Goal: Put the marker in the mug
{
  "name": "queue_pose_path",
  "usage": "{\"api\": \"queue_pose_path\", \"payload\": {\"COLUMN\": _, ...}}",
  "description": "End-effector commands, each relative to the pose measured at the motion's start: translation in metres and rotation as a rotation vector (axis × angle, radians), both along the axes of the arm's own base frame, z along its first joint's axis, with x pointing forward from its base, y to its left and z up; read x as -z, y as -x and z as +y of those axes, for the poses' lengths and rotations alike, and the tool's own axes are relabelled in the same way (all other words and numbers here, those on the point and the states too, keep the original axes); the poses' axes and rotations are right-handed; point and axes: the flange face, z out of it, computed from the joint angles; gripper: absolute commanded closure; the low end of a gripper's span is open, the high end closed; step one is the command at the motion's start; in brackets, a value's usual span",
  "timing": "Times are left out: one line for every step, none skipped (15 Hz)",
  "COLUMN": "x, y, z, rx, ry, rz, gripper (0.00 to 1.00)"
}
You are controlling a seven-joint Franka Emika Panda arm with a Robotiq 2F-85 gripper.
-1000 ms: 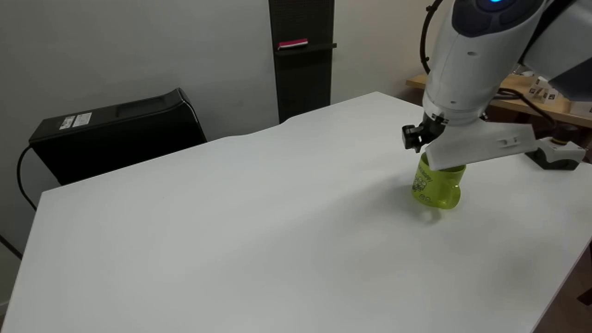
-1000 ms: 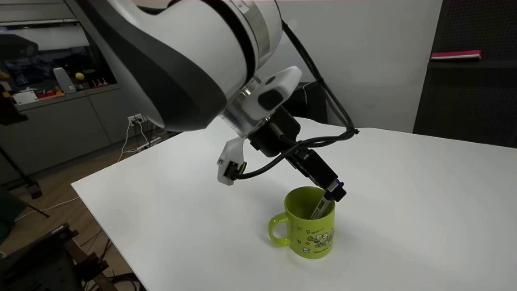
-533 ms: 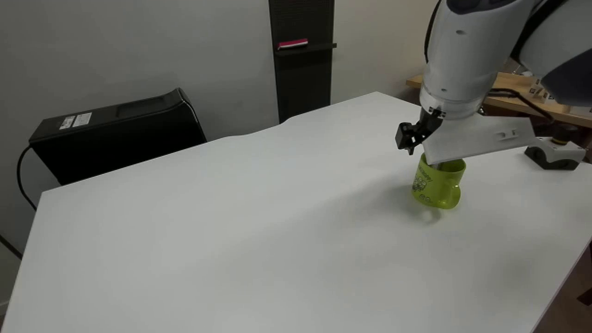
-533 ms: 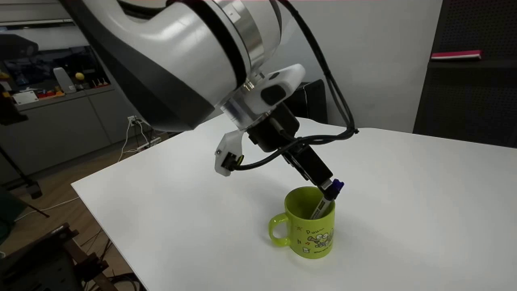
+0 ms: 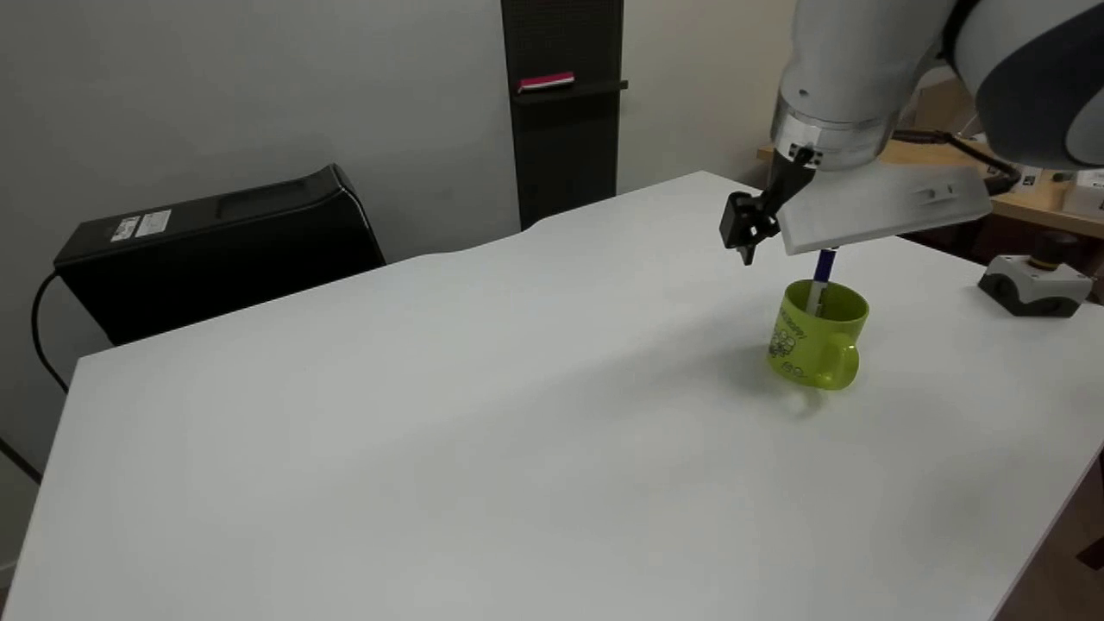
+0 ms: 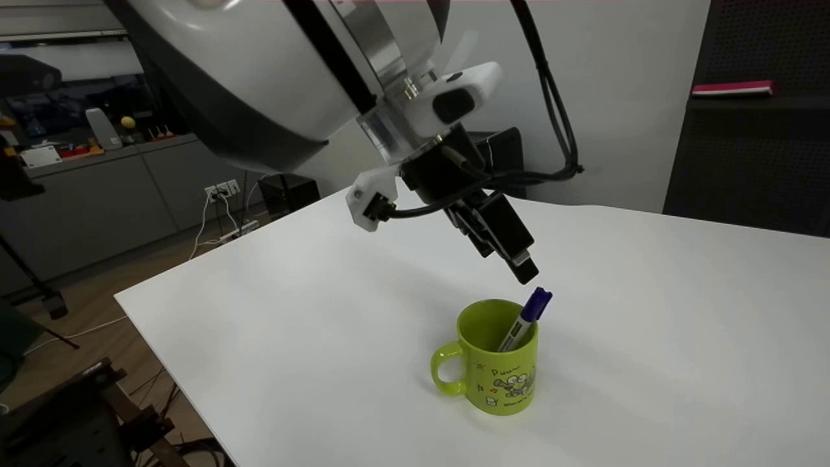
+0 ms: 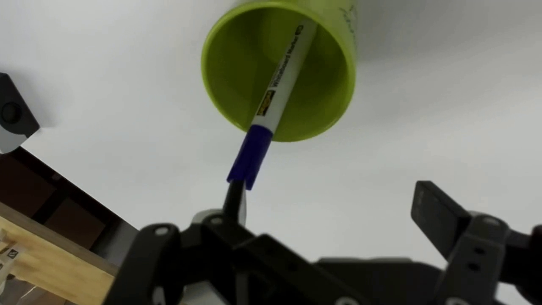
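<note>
Leaning in the mug (image 6: 496,370), the marker (image 7: 273,106) sits below a wide-spread pincer (image 7: 330,188)

The marker tilts inside the lime-green mug, its white barrel (image 7: 287,76) down in the cup and its blue-purple cap (image 6: 537,303) jutting above the rim. The pincer hangs over it, fingers (image 7: 440,216) set wide. In the wrist view the cap's end lines up with the tip of one finger, well apart from the other; in an exterior view a narrow gap shows between the cap and the fingertip (image 6: 524,271) just above it. The mug stands upright on the worktop (image 5: 388,448), well away from the left corner in an exterior view and nearer the far right edge, where a grey-and-black box (image 5: 1035,289) sits.
</note>
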Motion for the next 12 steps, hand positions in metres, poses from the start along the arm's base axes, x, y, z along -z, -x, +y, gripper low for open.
{"api": "queue_pose_path", "payload": {"x": -0.017, "y": -0.003, "z": 0.007, "rx": -0.048, "ry": -0.048, "rz": 0.018, "gripper": 0.00}}
{"api": "queue_pose_path", "payload": {"x": -0.019, "y": -0.005, "z": 0.010, "rx": -0.066, "ry": -0.061, "rz": 0.026, "gripper": 0.00}}
{"api": "queue_pose_path", "payload": {"x": -0.020, "y": -0.006, "z": 0.014, "rx": -0.087, "ry": -0.078, "rz": 0.041, "gripper": 0.00}}
{"api": "queue_pose_path", "payload": {"x": -0.020, "y": -0.007, "z": 0.018, "rx": -0.109, "ry": -0.096, "rz": 0.057, "gripper": 0.00}}
{"api": "queue_pose_path", "payload": {"x": -0.021, "y": -0.008, "z": 0.021, "rx": -0.126, "ry": -0.112, "rz": 0.071, "gripper": 0.00}}
{"api": "queue_pose_path", "payload": {"x": -0.021, "y": -0.009, "z": 0.025, "rx": -0.144, "ry": -0.130, "rz": 0.087, "gripper": 0.00}}
{"api": "queue_pose_path", "payload": {"x": -0.021, "y": -0.010, "z": 0.029, "rx": -0.163, "ry": -0.147, "rz": 0.104, "gripper": 0.00}}
{"api": "queue_pose_path", "payload": {"x": -0.022, "y": -0.012, "z": 0.032, "rx": -0.181, "ry": -0.165, "rz": 0.119, "gripper": 0.00}}
{"api": "queue_pose_path", "payload": {"x": -0.023, "y": -0.014, "z": 0.034, "rx": -0.196, "ry": -0.182, "rz": 0.135, "gripper": 0.00}}
{"api": "queue_pose_path", "payload": {"x": -0.024, "y": -0.015, "z": 0.036, "rx": -0.213, "ry": -0.198, "rz": 0.150, "gripper": 0.00}}
{"api": "queue_pose_path", "payload": {"x": -0.025, "y": -0.016, "z": 0.038, "rx": -0.233, "ry": -0.217, "rz": 0.168, "gripper": 0.00}}
{"api": "queue_pose_path", "payload": {"x": -0.025, "y": -0.015, "z": 0.041, "rx": -0.264, "ry": -0.240, "rz": 0.194, "gripper": 0.00}}
